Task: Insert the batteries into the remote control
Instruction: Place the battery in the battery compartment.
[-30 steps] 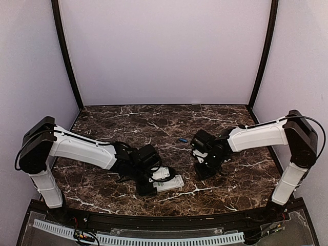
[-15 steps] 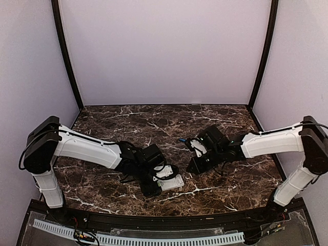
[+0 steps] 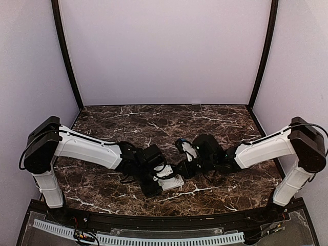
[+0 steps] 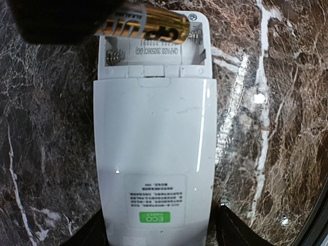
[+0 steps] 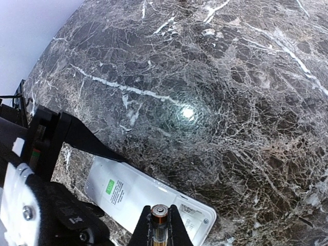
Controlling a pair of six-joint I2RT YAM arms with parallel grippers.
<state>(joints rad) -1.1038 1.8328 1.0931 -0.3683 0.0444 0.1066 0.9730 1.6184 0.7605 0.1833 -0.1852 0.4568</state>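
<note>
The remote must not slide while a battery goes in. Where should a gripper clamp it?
Clamp the white flat plastic remote control across its two long edges at the end with the green label, coming in from that end. It lies flat, back up, narrow enough to straddle, and the open battery bay at the opposite end is left free for the gold cylindrical battery.

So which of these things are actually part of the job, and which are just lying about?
Part of the job: white flat rectangular plastic remote control, back up, compartment open, in the left gripper; slim gold-and-black cylindrical battery, in the right gripper.
Just there: dark marble table; white slotted strip at its near edge.
</note>
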